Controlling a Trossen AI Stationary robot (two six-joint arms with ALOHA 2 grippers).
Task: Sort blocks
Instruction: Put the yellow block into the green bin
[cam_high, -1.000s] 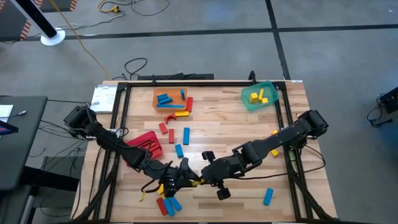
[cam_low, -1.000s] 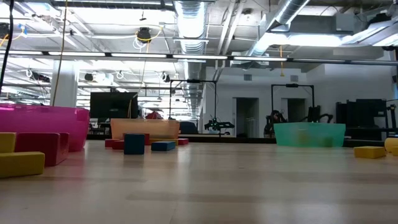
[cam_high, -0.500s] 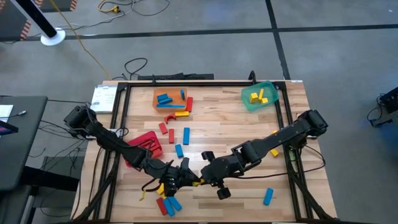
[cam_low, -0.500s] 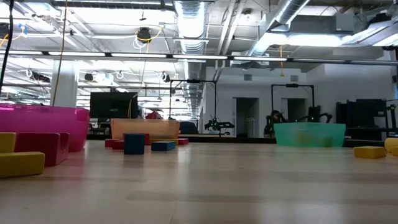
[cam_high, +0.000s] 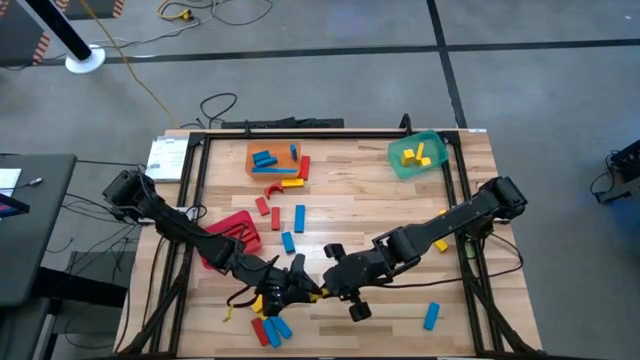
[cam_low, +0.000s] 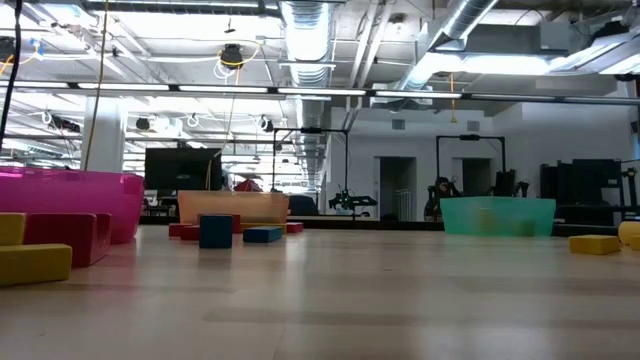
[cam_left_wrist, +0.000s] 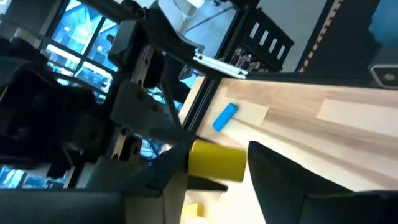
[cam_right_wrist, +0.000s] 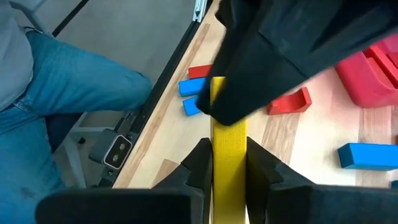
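Handover mid-tabletop (cam_high: 380, 190), near its front edge: yellow block (cam_right_wrist: 227, 144) clamped lengthwise in the right end effector (cam_right_wrist: 225, 163), far end reaching the left end effector (cam_high: 285, 288). Left end effector's state: block's far end between its fingers; open or closed, cannot tell. Green bin (cam_high: 418, 154) with yellow blocks well off toward the right arm's side.

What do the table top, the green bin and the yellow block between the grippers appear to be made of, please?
Table top: pale wood, visible grain and plank seams, satin finish. Green bin: probably plastic, translucent walls in the low view. Yellow block: solid matte colour, crisp edges; painted wood or plastic, hard to tell. The right gripper clamps it.

Pale matt wood table (cam_high: 340, 200) — smooth grain
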